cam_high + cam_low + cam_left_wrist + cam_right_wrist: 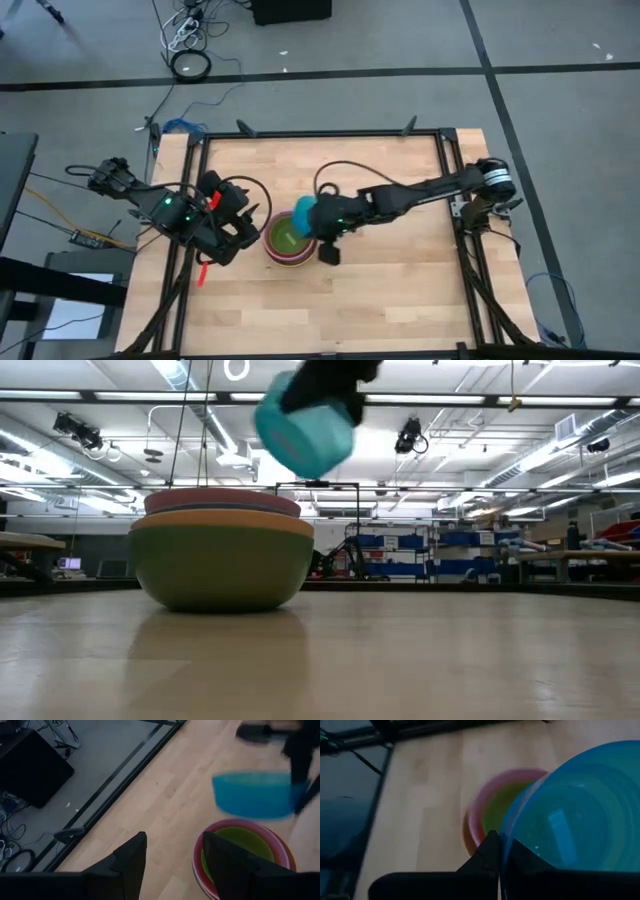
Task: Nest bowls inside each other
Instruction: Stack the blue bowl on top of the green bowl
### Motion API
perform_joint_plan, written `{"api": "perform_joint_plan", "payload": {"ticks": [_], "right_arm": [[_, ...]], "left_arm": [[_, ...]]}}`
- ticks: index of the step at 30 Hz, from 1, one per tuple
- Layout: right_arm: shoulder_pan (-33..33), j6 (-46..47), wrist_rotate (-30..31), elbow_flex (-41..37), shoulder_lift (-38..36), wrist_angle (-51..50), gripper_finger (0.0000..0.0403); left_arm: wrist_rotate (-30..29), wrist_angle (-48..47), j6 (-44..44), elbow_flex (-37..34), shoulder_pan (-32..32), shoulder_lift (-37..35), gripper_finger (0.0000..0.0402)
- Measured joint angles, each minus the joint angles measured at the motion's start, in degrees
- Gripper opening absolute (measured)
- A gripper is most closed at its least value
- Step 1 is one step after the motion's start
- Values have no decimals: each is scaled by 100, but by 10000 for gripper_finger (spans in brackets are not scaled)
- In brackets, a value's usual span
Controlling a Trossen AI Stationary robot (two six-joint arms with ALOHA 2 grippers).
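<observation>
Showing one teal bowl [306, 428] and one stack of nested bowls [222, 555], with dark green, orange, pink and lime green layers countable; two tools: left tool [232, 225], right tool [318, 222].

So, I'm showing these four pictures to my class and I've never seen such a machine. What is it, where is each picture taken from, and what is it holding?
It is a robot with two dark arms at a wooden table. One picture looks down from above, one looks level across the tabletop, and two come from cameras on the wrists. The right gripper is shut on the rim of a teal bowl, lifted in the air, tilted, above a stack of nested bowls; the innermost one showing is lime green. The left gripper waits open beside the stack, holding nothing.
</observation>
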Motion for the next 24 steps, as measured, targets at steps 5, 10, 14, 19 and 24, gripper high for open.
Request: {"api": "perform_joint_plan", "payload": {"ticks": [5,10,14,19,24], "right_arm": [[-64,-280,-107,477,659,36,0],[-113,-465,-307,1011,1264,9,9],[-114,-476,-448,1259,1507,-213,46],[-129,-324,-383,1282,1473,-325,97],[-128,-323,-375,1286,1287,-262,126]], "left_arm": [[-16,-6,26,-2,4,0,202],[-37,-9,24,0,4,0,202],[-36,-7,23,0,4,0,202],[-30,-10,23,0,4,0,202],[-28,4,23,0,4,0,202]]}}
